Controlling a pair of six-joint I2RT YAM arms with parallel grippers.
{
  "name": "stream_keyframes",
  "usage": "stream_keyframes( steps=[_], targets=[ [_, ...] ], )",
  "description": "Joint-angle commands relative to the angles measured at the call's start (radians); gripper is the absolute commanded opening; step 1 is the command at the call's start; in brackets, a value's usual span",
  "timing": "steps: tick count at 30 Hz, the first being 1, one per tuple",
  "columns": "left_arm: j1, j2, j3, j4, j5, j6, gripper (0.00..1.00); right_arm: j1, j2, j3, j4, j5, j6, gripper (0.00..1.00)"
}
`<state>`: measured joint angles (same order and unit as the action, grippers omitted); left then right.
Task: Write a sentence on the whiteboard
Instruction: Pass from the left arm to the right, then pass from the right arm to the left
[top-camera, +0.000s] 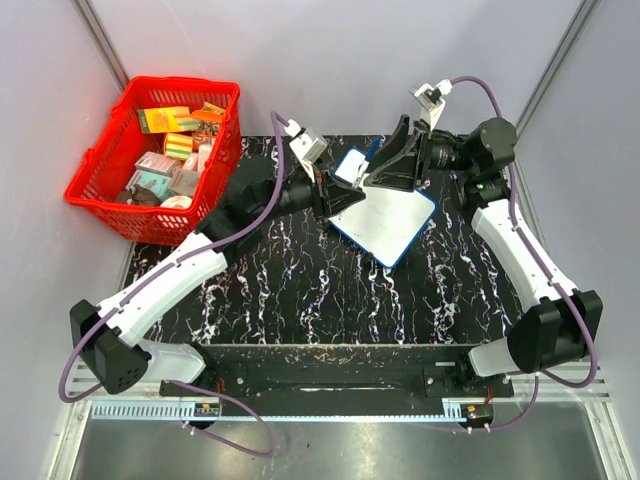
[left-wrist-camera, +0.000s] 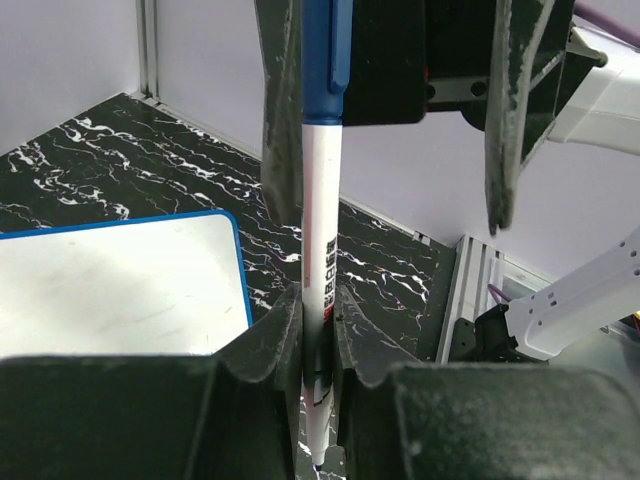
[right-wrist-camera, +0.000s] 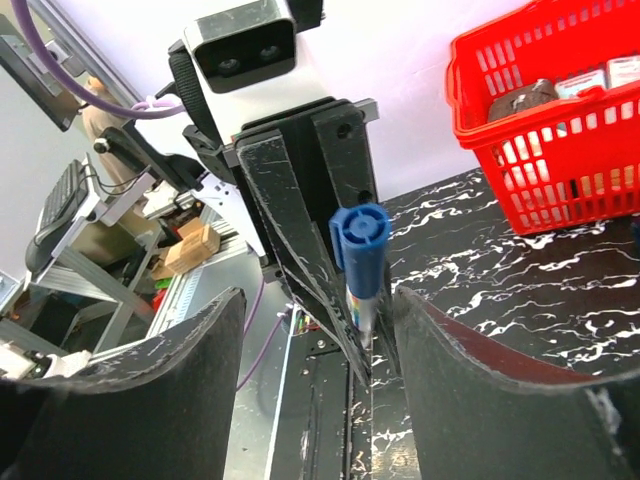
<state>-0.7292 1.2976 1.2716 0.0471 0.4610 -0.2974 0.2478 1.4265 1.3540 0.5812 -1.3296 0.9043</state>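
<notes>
Bright, even light, soft shadows; the whiteboard (top-camera: 390, 225) looks washed out, and wrist-view foregrounds blur.

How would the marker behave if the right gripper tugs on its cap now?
The marker looks like rigid plastic, so it should not bend. Its smooth round barrel, pinched away from the cap by the left gripper, may slip or pivot under a tug. The blue cap sits between the right gripper's open fingers, ungripped; if dropped, the marker would probably roll.

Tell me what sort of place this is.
Probably a robotics lab cell: a left arm and right arm bolted to a marbled table, plain panel walls around it, and what looks like a keyboard beyond.
</notes>
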Motion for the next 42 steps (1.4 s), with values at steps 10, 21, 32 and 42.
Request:
stream_keyframes(
  steps=[10,21,32,42],
  targets=[
    [-0.004,0.035,0.072,0.082,0.068,-0.043,0.0,0.042,0.012,0.074,-0.159,0.041,-0.114,0.0],
    [-0.004,-0.012,0.017,0.037,0.068,-0.011,0.52,0.019,-0.014,0.074,-0.271,0.162,-0.185,0.0],
    [-0.004,0.014,0.008,-0.003,0.051,0.006,0.46,0.011,-0.02,0.083,-0.29,0.213,-0.173,0.0],
    [-0.004,0.019,-0.012,-0.042,0.015,0.03,0.36,0.01,-0.015,0.086,-0.288,0.208,-0.174,0.0]
  ],
)
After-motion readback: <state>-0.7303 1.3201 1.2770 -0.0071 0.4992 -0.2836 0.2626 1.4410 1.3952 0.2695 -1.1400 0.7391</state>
